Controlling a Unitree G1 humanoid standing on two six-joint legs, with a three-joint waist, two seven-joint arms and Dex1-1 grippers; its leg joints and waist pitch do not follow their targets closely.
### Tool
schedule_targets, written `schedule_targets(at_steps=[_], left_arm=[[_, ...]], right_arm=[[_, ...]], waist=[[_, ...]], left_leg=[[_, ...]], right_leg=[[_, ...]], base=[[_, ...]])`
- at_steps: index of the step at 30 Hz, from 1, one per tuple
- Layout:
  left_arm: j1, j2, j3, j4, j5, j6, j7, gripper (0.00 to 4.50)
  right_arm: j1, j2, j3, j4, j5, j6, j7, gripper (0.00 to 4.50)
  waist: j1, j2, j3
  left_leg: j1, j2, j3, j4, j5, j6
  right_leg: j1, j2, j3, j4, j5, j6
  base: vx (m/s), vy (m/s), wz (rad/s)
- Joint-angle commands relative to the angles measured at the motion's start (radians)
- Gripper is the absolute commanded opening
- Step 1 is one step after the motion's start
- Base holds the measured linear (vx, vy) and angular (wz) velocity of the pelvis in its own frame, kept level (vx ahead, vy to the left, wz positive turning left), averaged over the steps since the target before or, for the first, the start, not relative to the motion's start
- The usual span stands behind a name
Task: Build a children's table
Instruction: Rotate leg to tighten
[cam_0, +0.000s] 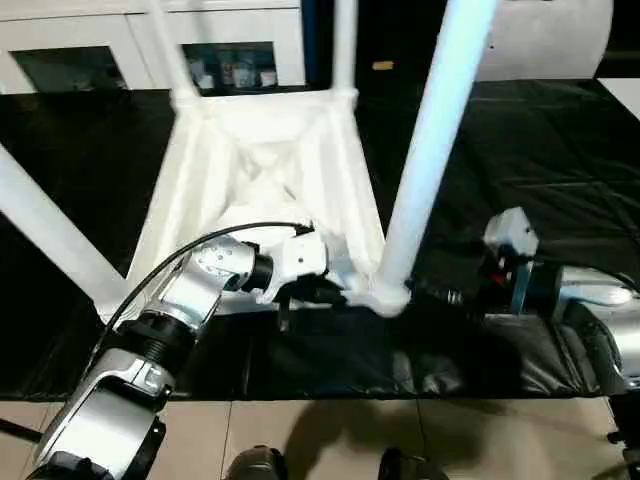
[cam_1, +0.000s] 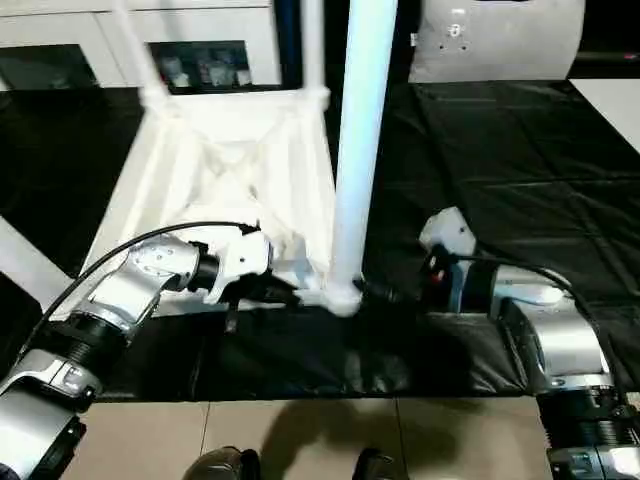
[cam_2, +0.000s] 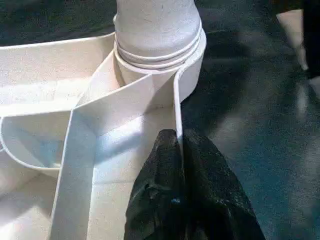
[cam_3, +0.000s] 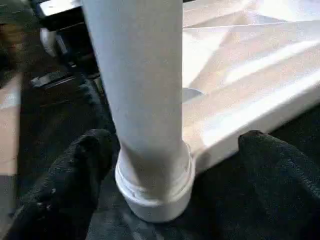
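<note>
The white children's table (cam_0: 260, 170) lies upside down on the black cover, ribbed underside up. Legs stand in all its corner sockets; the thick near-right leg (cam_0: 430, 150) rises from its socket (cam_0: 385, 295). My left gripper (cam_0: 320, 292) reaches in from the left and is shut on the thin near rim wall (cam_2: 176, 105) just beside that socket, one finger on each side of the wall. My right gripper (cam_3: 175, 142) comes from the right and is open, its fingertips (cam_3: 95, 145) on either side of the leg's base (cam_3: 150, 185), apart from it.
The black-covered worktable (cam_0: 520, 150) stretches to the right and behind; its front edge runs just below the grippers, with tiled floor (cam_0: 330, 430) beyond. White cabinets (cam_0: 100, 40) stand at the back. A white object (cam_1: 500, 40) sits at the far right.
</note>
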Motion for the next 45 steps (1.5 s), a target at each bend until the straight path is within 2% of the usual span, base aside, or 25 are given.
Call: schedule_targets(at_steps=[1, 7, 9, 11, 14, 21, 25, 28, 29, 31, 32, 33, 34, 35, 36, 37, 38, 39, 40, 41, 42, 43, 44, 45], left_arm=[[0.013, 0.003, -0.052, -0.037, 0.005, -0.034, -0.063, 0.00], [0.013, 0.006, -0.051, -0.034, -0.002, -0.054, -0.086, 0.00], [0.013, 0.003, -0.051, -0.037, -0.004, -0.054, -0.087, 0.00], [0.013, 0.001, -0.051, -0.037, -0.004, -0.054, -0.087, 0.00], [0.014, -0.009, -0.052, -0.035, -0.002, -0.059, -0.080, 0.00], [0.010, -0.014, -0.056, -0.019, 0.012, -0.066, -0.057, 0.00], [0.011, -0.035, -0.035, -0.012, 0.012, -0.026, 0.002, 0.00], [0.019, -0.053, -0.028, -0.030, 0.009, 0.033, 0.037, 0.00], [0.020, -0.077, -0.025, -0.034, 0.024, 0.087, 0.099, 0.00], [0.016, -0.098, -0.022, -0.029, 0.036, 0.117, 0.148, 0.00], [0.002, -0.134, -0.010, -0.014, 0.050, 0.157, 0.226, 0.00], [0.001, -0.137, -0.009, -0.013, 0.050, 0.160, 0.232, 0.00], [-0.025, -0.192, 0.019, 0.010, 0.052, 0.218, 0.341, 0.00], [-0.025, -0.192, 0.019, 0.010, 0.052, 0.218, 0.341, 0.00], [-0.033, -0.208, 0.029, 0.019, 0.052, 0.236, 0.377, 0.00], [-0.051, -0.239, 0.044, 0.032, 0.053, 0.263, 0.431, 0.00], [-0.062, -0.257, 0.051, 0.042, 0.058, 0.277, 0.468, 0.00], [-0.066, -0.263, 0.053, 0.046, 0.061, 0.279, 0.483, 0.00], [-0.090, -0.295, 0.063, 0.069, 0.082, 0.291, 0.563, 0.00], [-0.100, -0.312, 0.069, 0.078, 0.092, 0.299, 0.603, 0.00], [-0.102, -0.318, 0.073, 0.078, 0.095, 0.304, 0.616, 0.00], [-0.104, -0.327, 0.079, 0.076, 0.099, 0.313, 0.628, 0.00], [-0.106, -0.333, 0.083, 0.074, 0.102, 0.320, 0.635, 0.00], [-0.107, -0.339, 0.091, 0.072, 0.104, 0.326, 0.651, 0.00]], right_arm=[[0.005, -0.013, 0.017, -0.029, 0.019, 0.012, 0.033, 3.88], [0.001, -0.004, 0.037, -0.012, 0.043, 0.028, 0.087, 3.45], [-0.003, 0.004, 0.047, -0.001, 0.041, 0.028, 0.090, 3.34], [-0.005, 0.007, 0.049, 0.001, 0.043, 0.033, 0.090, 3.04], [-0.014, 0.019, 0.062, 0.007, 0.047, 0.049, 0.094, 2.94], [-0.018, 0.030, 0.073, 0.004, 0.064, 0.076, 0.103, 2.36], [-0.002, 0.043, 0.085, -0.033, 0.074, 0.131, 0.070, 2.09], [-0.004, 0.075, 0.086, -0.039, 0.045, 0.140, -0.007, 2.04], [-0.019, 0.122, 0.086, -0.036, 0.011, 0.153, -0.107, 2.03], [-0.033, 0.159, 0.086, -0.034, -0.009, 0.164, -0.174, 2.01], [-0.058, 0.214, 0.079, -0.023, -0.029, 0.195, -0.273, 2.00], [-0.060, 0.219, 0.078, -0.021, -0.030, 0.197, -0.281, 2.00], [-0.091, 0.290, 0.068, 0.006, -0.059, 0.233, -0.407, 1.98], [-0.091, 0.290, 0.068, 0.006, -0.059, 0.233, -0.407, 1.98], [-0.101, 0.310, 0.066, 0.015, -0.069, 0.242, -0.442, 1.98], [-0.123, 0.351, 0.060, 0.048, -0.096, 0.251, -0.527, 1.97], [-0.139, 0.378, 0.055, 0.075, -0.114, 0.253, -0.583, 1.97], [-0.144, 0.386, 0.053, 0.084, -0.119, 0.251, -0.601, 1.97], [-0.172, 0.436, 0.042, 0.142, -0.146, 0.241, -0.702, 1.97], [-0.183, 0.455, 0.040, 0.167, -0.164, 0.230, -0.739, 1.97], [-0.186, 0.460, 0.042, 0.173, -0.172, 0.224, -0.747, 1.97], [-0.188, 0.472, 0.033, 0.178, -0.177, 0.221, -0.761, 1.97], [-0.191, 0.480, 0.026, 0.181, -0.178, 0.220, -0.771, 2.30], [-0.192, 0.478, 0.026, 0.186, -0.186, 0.215, -0.770, 2.30]], waist=[[-0.004, -0.016, -0.087], [-0.001, -0.021, -0.086], [-0.001, -0.021, -0.086], [-0.001, -0.020, -0.086], [0.000, -0.021, -0.087], [0.001, -0.020, -0.088], [0.002, -0.020, -0.086], [-0.001, -0.020, -0.081], [-0.005, -0.021, -0.077], [-0.018, -0.021, -0.070], [-0.029, -0.023, -0.063], [-0.042, -0.023, -0.058], [-0.049, -0.020, -0.056], [-0.071, -0.013, -0.048], [-0.083, -0.005, -0.047], [-0.103, 0.015, -0.040], [-0.065, 0.038, -0.030], [-0.040, 0.028, -0.035], [-0.052, -0.011, -0.045], [-0.060, -0.074, -0.050], [-0.050, -0.061, -0.047], [-0.043, -0.059, -0.049], [-0.030, -0.032, -0.060], [-0.044, -0.023, -0.060]], left_leg=[[0.014, 0.046, -0.006, -0.070, -0.208, 0.107], [0.013, 0.044, -0.005, -0.071, -0.217, 0.097], [0.014, 0.043, -0.005, -0.071, -0.215, 0.094], [0.015, 0.043, -0.005, -0.071, -0.214, 0.092], [0.014, 0.043, -0.005, -0.070, -0.206, 0.093], [0.013, 0.043, -0.005, -0.069, -0.195, 0.097], [0.014, 0.042, -0.004, -0.069, -0.198, 0.096], [0.014, 0.042, -0.005, -0.073, -0.226, 0.078], [0.015, 0.038, -0.007, -0.075, -0.251, 0.069], [0.019, 0.033, -0.010, -0.078, -0.294, 0.043], [0.026, 0.024, -0.013, -0.073, -0.331, 0.030], [0.025, 0.019, -0.017, -0.071, -0.356, 0.019], [0.029, 0.016, -0.018, -0.067, -0.371, 0.015], [0.041, 0.015, -0.024, -0.061, -0.428, 0.008], [0.048, 0.020, -0.030, -0.061, -0.474, 0.007], [0.023, 0.065, -0.053, -0.099, -0.606, 0.007], [-0.052, 0.125, -0.068, -0.202, -0.826, -0.034], [-0.019, 0.112, -0.034, -0.225, -0.869, -0.015], [0.022, 0.082, -0.025, -0.177, -0.782, -0.018], [0.090, -0.020, -0.020, 0.028, -0.379, -0.047], [0.074, -0.027, -0.033, 0.069, -0.211, -0.025], [-0.015, -0.020, -0.053, 0.017, -0.059, -0.005], [-0.020, 0.010, -0.054, -0.057, -0.051, -0.019], [-0.011, 0.012, -0.053, -0.070, -0.152, -0.019]], right_leg=[[0.071, -0.044, 0.047, -0.053, -0.334, -0.216], [0.071, -0.045, 0.048, -0.057, -0.379, -0.195], [0.070, -0.045, 0.048, -0.058, -0.393, -0.189], [0.069, -0.045, 0.048, -0.059, -0.397, -0.186], [0.070, -0.044, 0.048, -0.058, -0.388, -0.188], [0.070, -0.043, 0.049, -0.054, -0.367, -0.194], [0.070, -0.043, 0.049, -0.057, -0.379, -0.191], [0.067, -0.044, 0.048, -0.063, -0.435, -0.171], [0.068, -0.044, 0.045, -0.071, -0.486, -0.152], [0.062, -0.044, 0.039, -0.084, -0.583, -0.114], [0.058, -0.044, 0.029, -0.100, -0.671, -0.079], [0.058, -0.041, 0.017, -0.113, -0.742, -0.037], [0.056, -0.039, 0.008, -0.123, -0.773, -0.015], [0.053, -0.033, -0.026, -0.151, -0.815, 0.022], [0.060, -0.026, -0.052, -0.164, -0.815, 0.044], [0.104, -0.018, -0.069, -0.122, -0.709, 0.061], [0.156, -0.009, -0.004, 0.124, -0.337, -0.027], [0.121, 0.012, 0.037, 0.156, -0.243, -0.029], [0.103, -0.002, 0.084, 0.131, -0.396, -0.015], [0.011, -0.107, 0.084, -0.104, -1.049, 0.031], [0.012, -0.136, 0.108, -0.124, -1.162, 0.029], [0.094, -0.121, 0.096, -0.072, -1.029, 0.024], [0.093, -0.066, 0.078, -0.045, -0.736, -0.027], [0.083, -0.031, 0.071, -0.032, -0.550, -0.078]], base=[[0.000, 0.000, 0.00], [0.000, 0.000, 0.00], [0.000, 0.000, 0.00], [0.000, 0.000, 0.00], [0.000, 0.000, 0.00], [0.000, 0.000, 0.00], [0.000, 0.000, 0.00], [0.000, 0.000, 0.00], [0.000, 0.000, 0.00], [0.000, 0.000, 0.00], [-0.053, 0.001, -0.04], [-0.053, 0.001, -0.04], [-0.061, 0.010, -0.06], [-0.068, 0.016, -0.08], [-0.068, 0.016, -0.08], [-0.071, 0.025, -0.10], [-0.105, 0.025, -0.03], [-0.105, 0.025, -0.03], [0.000, 0.000, 0.00], [-0.005, -0.090, -0.12], [-0.005, -0.090, -0.12], [0.040, -0.036, -0.37], [0.080, 0.003, -0.25], [0.080, 0.003, -0.25]])
